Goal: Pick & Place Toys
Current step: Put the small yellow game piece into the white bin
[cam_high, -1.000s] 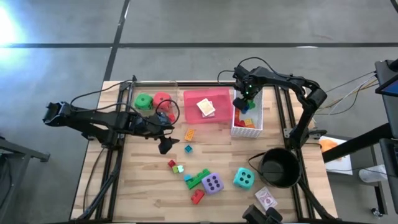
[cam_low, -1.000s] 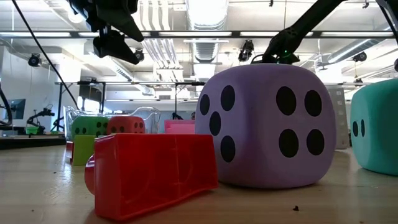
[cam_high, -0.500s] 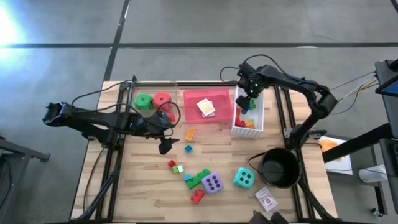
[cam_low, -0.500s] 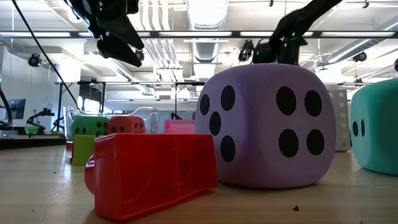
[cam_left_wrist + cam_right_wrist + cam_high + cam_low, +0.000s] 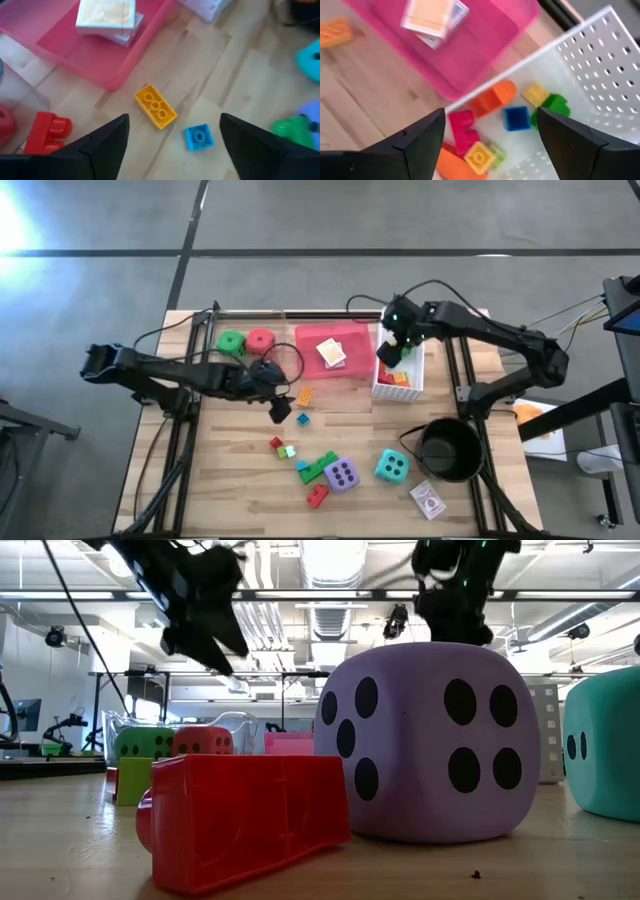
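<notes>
Left gripper (image 5: 281,409) open and empty above the table, yellow brick (image 5: 155,106) and blue brick (image 5: 199,137) on the wood just ahead between its fingers, roughly 3 o'clock of it; right gripper (image 5: 390,352) open over the white mesh basket (image 5: 412,383) holding bricks.

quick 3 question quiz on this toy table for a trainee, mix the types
1. True or false: the left claw hangs open above the yellow brick.
2. What lies in the pink tray? A) a card pack B) a purple die C) a black pot
3. Fill in: the right claw is over the white ____ holding bricks.

Key: 1 true. 2 A, the card pack. 3 basket.
</notes>
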Controlling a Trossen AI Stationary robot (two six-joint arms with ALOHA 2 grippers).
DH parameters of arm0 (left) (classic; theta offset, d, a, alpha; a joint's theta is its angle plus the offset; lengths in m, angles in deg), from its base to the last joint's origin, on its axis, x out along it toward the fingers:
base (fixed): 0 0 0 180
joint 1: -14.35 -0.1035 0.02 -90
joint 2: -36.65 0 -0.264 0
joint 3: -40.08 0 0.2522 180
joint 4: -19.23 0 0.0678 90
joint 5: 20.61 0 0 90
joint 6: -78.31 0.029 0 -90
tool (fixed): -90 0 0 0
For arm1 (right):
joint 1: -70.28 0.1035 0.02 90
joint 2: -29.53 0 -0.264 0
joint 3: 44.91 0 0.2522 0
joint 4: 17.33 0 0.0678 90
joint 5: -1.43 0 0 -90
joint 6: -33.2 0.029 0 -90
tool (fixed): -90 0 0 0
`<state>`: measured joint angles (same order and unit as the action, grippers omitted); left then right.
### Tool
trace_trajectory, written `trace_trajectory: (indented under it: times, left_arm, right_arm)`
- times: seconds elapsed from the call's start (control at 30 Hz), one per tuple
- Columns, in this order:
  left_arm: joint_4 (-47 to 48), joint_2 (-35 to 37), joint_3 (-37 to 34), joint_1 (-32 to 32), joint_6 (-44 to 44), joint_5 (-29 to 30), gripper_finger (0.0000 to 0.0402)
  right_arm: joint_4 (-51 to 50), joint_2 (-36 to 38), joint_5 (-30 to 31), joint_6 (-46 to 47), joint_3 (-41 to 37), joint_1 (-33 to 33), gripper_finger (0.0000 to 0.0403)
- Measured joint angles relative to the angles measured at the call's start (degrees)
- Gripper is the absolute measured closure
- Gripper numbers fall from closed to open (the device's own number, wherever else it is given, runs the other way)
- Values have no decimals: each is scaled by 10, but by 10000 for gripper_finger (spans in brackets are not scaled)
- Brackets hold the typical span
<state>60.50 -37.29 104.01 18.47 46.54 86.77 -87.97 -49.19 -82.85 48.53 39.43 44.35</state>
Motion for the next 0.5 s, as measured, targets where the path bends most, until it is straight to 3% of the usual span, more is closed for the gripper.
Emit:
trace_trajectory:
  times: [0.23,0.5]
  left_arm:
    - [-31,-69,20,-35,2,-3,130]
    - [-57,-131,22,-66,1,-12,136]
  right_arm:
    - [62,31,90,46,-28,115,96]
    - [198,40,108,74,-101,196,96]
